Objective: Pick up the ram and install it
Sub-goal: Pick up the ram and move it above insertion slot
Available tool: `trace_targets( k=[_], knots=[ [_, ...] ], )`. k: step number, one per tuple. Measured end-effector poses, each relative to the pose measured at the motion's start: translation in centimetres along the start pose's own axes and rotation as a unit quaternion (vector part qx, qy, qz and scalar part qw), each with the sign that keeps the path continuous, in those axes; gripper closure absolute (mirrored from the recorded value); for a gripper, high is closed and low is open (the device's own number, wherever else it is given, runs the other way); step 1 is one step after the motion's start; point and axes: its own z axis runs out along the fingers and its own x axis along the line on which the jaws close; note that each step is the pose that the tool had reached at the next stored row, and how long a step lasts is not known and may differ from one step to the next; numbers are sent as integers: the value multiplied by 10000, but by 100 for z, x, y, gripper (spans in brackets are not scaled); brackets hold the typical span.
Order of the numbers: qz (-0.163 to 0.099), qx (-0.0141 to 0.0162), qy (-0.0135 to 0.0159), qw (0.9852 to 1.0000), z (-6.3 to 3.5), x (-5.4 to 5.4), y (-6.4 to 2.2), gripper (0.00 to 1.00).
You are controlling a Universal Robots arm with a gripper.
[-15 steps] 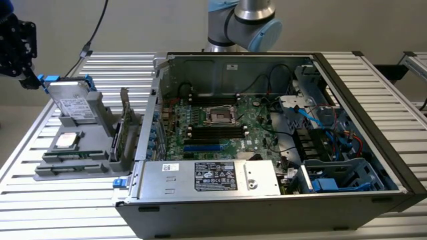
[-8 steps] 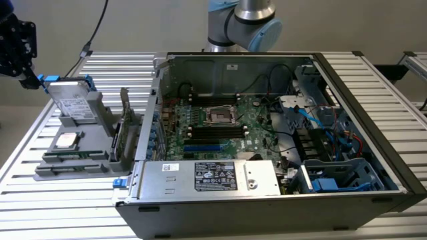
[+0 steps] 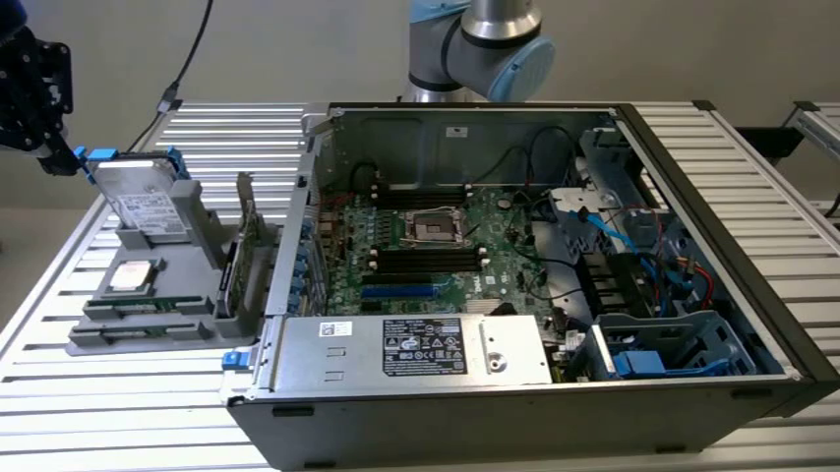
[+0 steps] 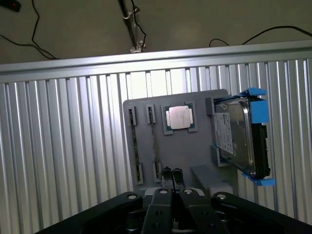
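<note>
The ram (image 4: 136, 146) is a thin green stick standing on edge in an outer slot of the grey holder (image 4: 195, 148). A second thin stick (image 4: 155, 144) stands in the slot beside it. In the exterior view the ram (image 3: 132, 334) sits at the holder's near end, at the exterior view's left of the open computer case (image 3: 525, 393). My gripper (image 4: 171, 176) hangs above the holder, shut, with nothing between its fingers. It is off to one side of the ram and not touching it. The gripper (image 3: 55, 157) is high at the exterior view's far left.
The holder also carries a CPU (image 4: 178, 118) and a hard drive (image 4: 241, 139) in blue rails. A taller green card (image 3: 244, 211) stands in the holder, on its side toward the case. The motherboard (image 3: 434, 246) with black slots lies inside the case. A ribbed metal table (image 3: 105, 413) lies beneath everything.
</note>
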Motion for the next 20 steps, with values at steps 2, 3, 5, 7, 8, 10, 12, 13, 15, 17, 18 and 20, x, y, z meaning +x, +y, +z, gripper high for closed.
trace_targets(
  k=[2, 3, 5, 7, 8, 10, 12, 13, 15, 17, 18, 20],
  knots=[
    [0, 0, 0, 10000, 0, 0, 0, 88],
    [0, 0, 0, 10000, 0, 0, 0, 82],
    [0, 0, 0, 10000, 0, 0, 0, 76],
    [0, 0, 0, 10000, 0, 0, 0, 69],
    [0, 0, 0, 10000, 0, 0, 0, 69],
    [0, 0, 0, 10000, 0, 0, 0, 69],
    [0, 0, 0, 10000, 0, 0, 0, 69],
    [0, 0, 0, 10000, 0, 0, 0, 69],
    [0, 0, 0, 10000, 0, 0, 0, 67],
    [0, 0, 0, 10000, 0, 0, 0, 67],
    [0, -1, 1, 10000, 2, 0, 0, 61],
    [0, 0, 0, 10000, 32, 1, -1, 61]
  ],
)
